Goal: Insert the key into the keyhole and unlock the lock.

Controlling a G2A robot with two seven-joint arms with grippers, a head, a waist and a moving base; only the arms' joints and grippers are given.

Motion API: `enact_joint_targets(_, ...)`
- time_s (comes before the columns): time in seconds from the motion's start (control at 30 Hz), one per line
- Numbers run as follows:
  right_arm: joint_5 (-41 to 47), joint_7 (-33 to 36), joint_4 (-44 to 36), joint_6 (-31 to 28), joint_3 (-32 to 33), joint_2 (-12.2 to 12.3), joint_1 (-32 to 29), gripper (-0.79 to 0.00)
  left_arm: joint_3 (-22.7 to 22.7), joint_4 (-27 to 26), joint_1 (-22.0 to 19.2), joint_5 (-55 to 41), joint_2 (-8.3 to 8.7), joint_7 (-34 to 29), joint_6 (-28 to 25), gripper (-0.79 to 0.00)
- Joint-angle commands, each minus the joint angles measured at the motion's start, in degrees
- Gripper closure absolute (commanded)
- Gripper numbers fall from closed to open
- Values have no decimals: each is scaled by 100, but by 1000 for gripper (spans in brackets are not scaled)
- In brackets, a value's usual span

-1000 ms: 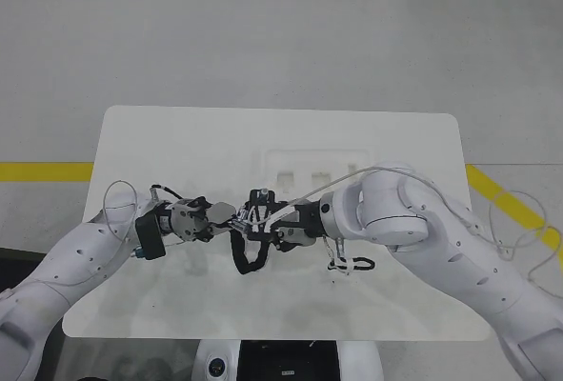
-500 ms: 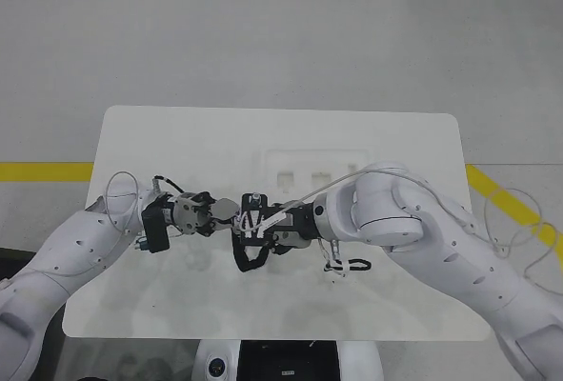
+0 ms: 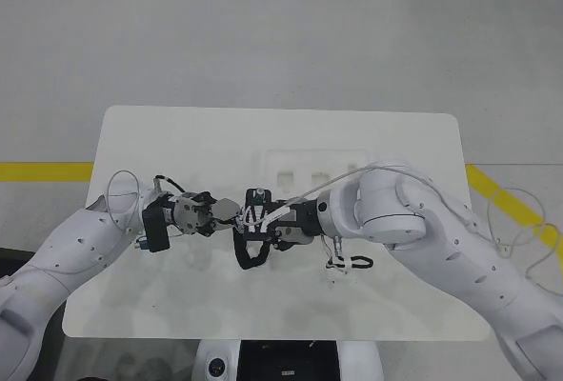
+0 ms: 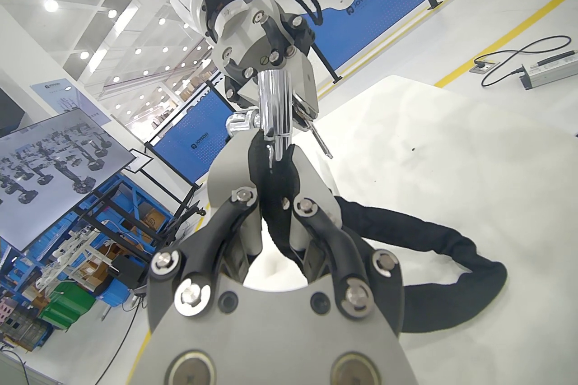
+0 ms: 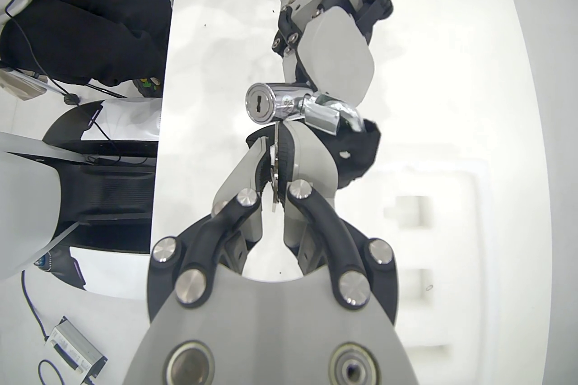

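My left gripper [image 4: 271, 152] is shut on the black sleeved cable [image 4: 451, 251] of the lock, right behind its chrome cylinder [image 4: 274, 111]. The cylinder is held above the table and its keyhole face [image 5: 260, 103] is turned toward my right gripper [image 5: 273, 143], which is shut on the flat key [image 5: 274, 165]. The key's tip sits at the cylinder's side just below the keyhole, outside the slot. In the top view both grippers meet near the table's middle, left gripper [image 3: 222, 213] against right gripper [image 3: 248, 219], and the cable loop [image 3: 248, 255] hangs toward the front edge.
The white table [image 3: 167, 133] has a shallow moulded tray [image 3: 314, 171] behind the grippers. A short black cable of the right arm sticks out by the right wrist. A power adapter and cables [image 5: 72, 344] lie on the floor beside the table.
The left gripper with the lock shifted slightly toward the table's far side a second ago. Over the last half second both grippers stayed almost in place.
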Motion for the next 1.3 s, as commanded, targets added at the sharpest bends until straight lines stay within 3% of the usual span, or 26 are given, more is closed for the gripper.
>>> enact_joint_targets(0.0,-9,12,-44,3,119,42,-88,0,3,-1,11,-26,14,-1,-1,0)
enact_joint_targets(0.33,-214,166,-690,97,670,249,-581,0,4,9,68,-148,50,-54,-54,0)
enact_joint_targets(0.63,-786,491,-1518,563,770,313,-748,0,-91,-72,53,-78,12,-321,-320,0)
enact_joint_targets(1.27,-1105,605,-1707,886,645,259,-601,0,-317,-60,238,48,-43,-381,-381,0)
